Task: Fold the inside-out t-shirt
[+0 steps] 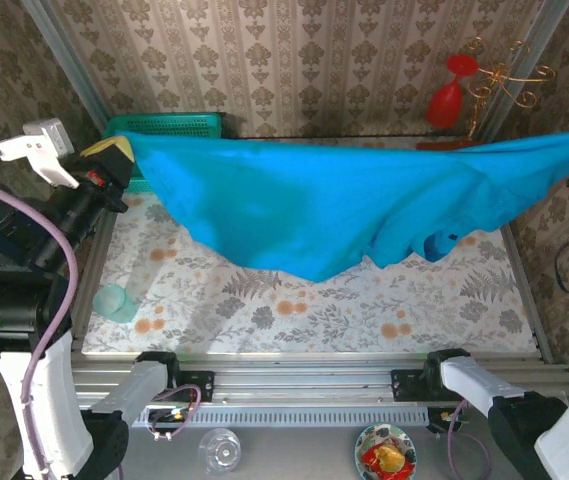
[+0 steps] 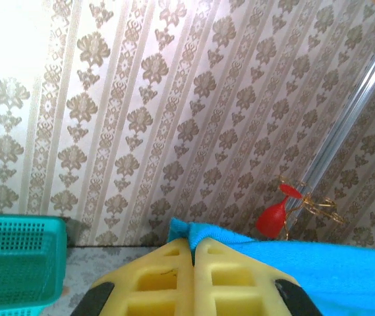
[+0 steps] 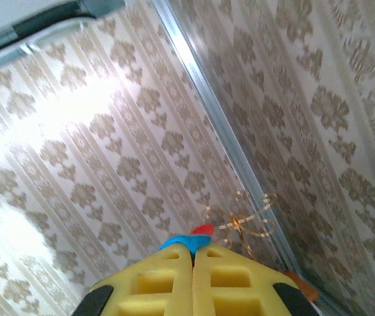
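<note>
The teal-blue t-shirt (image 1: 314,205) hangs stretched in the air across the table, sagging in the middle, with a sleeve dangling at the lower right. My left gripper (image 1: 114,150) is raised at the left and shut on one end of the shirt. In the left wrist view its yellow fingers (image 2: 147,283) pinch a bunched corner of the t-shirt (image 2: 240,247). My right gripper (image 3: 193,253) is shut on the other end, a small fold of the t-shirt (image 3: 184,242) poking out above its fingers (image 3: 233,283). That end reaches the right edge of the top view.
A teal mesh basket (image 1: 169,126) stands at the back left behind the shirt, also seen as the basket (image 2: 16,263). A red glass (image 1: 448,95) and gold stand (image 1: 504,75) sit at the back right. A pale cup (image 1: 116,302) lies on the floral table mat (image 1: 294,315).
</note>
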{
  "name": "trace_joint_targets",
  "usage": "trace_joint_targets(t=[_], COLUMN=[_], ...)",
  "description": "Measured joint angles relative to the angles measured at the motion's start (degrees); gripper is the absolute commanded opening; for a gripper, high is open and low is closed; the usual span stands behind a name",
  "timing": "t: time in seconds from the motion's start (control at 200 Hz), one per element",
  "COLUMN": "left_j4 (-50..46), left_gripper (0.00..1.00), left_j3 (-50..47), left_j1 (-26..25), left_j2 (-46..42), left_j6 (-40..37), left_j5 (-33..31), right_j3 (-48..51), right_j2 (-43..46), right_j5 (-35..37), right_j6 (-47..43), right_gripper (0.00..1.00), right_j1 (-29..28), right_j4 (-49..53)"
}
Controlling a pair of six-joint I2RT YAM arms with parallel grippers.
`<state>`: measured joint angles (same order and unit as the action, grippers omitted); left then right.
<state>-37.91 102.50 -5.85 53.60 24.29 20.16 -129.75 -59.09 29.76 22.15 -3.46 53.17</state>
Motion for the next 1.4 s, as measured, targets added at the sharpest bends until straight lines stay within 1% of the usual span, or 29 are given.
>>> trace_joint_targets(t=[0.135, 0.245, 0.405, 0.575, 0.71, 0.81, 0.925, 1.0, 1.075, 1.15, 1.22, 1.275, 1.34, 1.4], left_j4=[0.26, 1.33, 4.35, 8.39, 10.97, 11.39, 10.88, 10.60, 10.21, 10.19, 10.36, 10.91, 11.91, 13.38], left_gripper=[0.00, 0.00, 0.00, 0.00, 0.00, 0.00, 0.00, 0.00, 0.00, 0.00, 0.00, 0.00, 0.00, 0.00], left_j3=[3.78, 4.92, 2.43, 0.52, 3.54, 11.96, 25.20, 32.33, 37.59, 39.82, 39.01, 35.47, 27.85, 17.75], left_j1=[0.00, 0.00, 0.00, 0.22, 0.61, 0.81, 0.81, 0.81, 1.03, 1.46, 1.90, 2.29, 2.73, 3.08], left_j2=[3.67, 8.76, 17.09, 27.56, 35.58, 42.82, 50.05, 52.72, 53.83, 53.57, 52.37, 50.53, 47.04, 42.71], left_j6=[-0.13, -0.15, -0.17, 0.13, 2.05, 4.28, 6.71, 7.89, 8.66, 8.98, 8.98, 8.98, 8.96, 8.76], left_j5=[0.50, 1.09, 1.51, 2.14, 3.06, 4.24, 5.31, 5.62, 5.84, 6.25, 6.73, 7.15, 7.78, 8.35], right_j3=[-3.65, -3.43, 1.92, 11.04, 11.30, 4.98, -9.35, -18.43, -23.91, -25.33, -23.47, -18.84, -9.44, 1.55], right_j2=[-1.92, -4.94, -10.38, -15.74, -21.92, -28.76, -38.42, -43.25, -45.40, -45.16, -43.34, -40.54, -35.39, -29.53], right_j5=[0.11, 0.50, 0.96, 0.48, -2.27, -5.27, -8.85, -10.64, -12.04, -12.83, -13.77, -14.51, -15.87, -17.25], right_j6=[-1.09, -2.16, -3.65, -4.17, -2.47, 0.37, 3.80, 5.60, 6.86, 7.72, 8.11, 8.11, 8.13, 8.26], right_gripper=[0.00, 0.00, 0.00, 0.00, 0.00, 0.00, 0.00, 0.00, 0.00, 0.00, 0.00, 0.00, 0.00, 0.00], right_j1=[0.00, 0.00, 0.00, 0.98, 3.78, 6.27, 8.57, 9.44, 9.90, 10.16, 10.29, 10.36, 10.36, 10.38], right_j4=[-1.70, -3.85, -7.78, -14.27, -17.51, -18.01, -16.55, -15.23, -14.67, -14.25, -14.23, -14.64, -16.22, -18.08])
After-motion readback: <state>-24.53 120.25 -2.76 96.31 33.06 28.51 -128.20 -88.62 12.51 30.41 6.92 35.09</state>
